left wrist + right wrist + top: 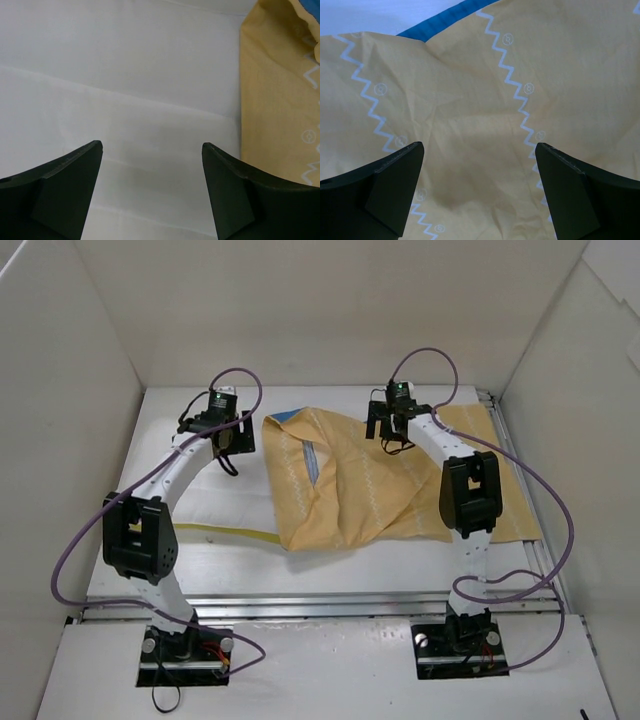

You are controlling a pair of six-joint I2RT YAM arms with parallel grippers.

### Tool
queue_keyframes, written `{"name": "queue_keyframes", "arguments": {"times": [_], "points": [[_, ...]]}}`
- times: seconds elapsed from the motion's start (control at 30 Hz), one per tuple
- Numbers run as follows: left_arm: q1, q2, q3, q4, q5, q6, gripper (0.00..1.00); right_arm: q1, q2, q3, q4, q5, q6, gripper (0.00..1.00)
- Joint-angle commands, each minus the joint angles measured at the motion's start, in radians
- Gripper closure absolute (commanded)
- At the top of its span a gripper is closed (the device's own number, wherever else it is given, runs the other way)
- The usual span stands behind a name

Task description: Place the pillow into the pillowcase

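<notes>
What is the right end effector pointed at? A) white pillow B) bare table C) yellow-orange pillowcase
C: the right end effector, standing open, has the yellow-orange, zigzag-printed pillowcase filling its wrist view.

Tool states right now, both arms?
Left tool: open, holding nothing, over the pillow.
Right tool: open, holding nothing, over the pillowcase.

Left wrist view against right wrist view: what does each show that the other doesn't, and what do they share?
Only left wrist: the left end effector over the white pillow, seams visible. Only right wrist: the right end effector over the pillowcase, whose zigzag rows fill the frame. Both: yellow-orange pillowcase fabric with a blue edge, and open fingers holding nothing.
</notes>
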Motion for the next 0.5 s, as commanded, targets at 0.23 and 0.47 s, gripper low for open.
{"name": "queue_keyframes", "arguments": {"times": [0.23,0.47], "points": [[0.025,0.058,0.015,-0.002,-0.079,-0.043,0.23,-0.003,0.087,0.151,-0.087,0.152,-0.062,0.07],[0.057,0.070,0.000,0.011,-0.027,-0.065,0.23,-0.039,0.166,0.209,-0.139,0.135,-0.087,0.10]]}}
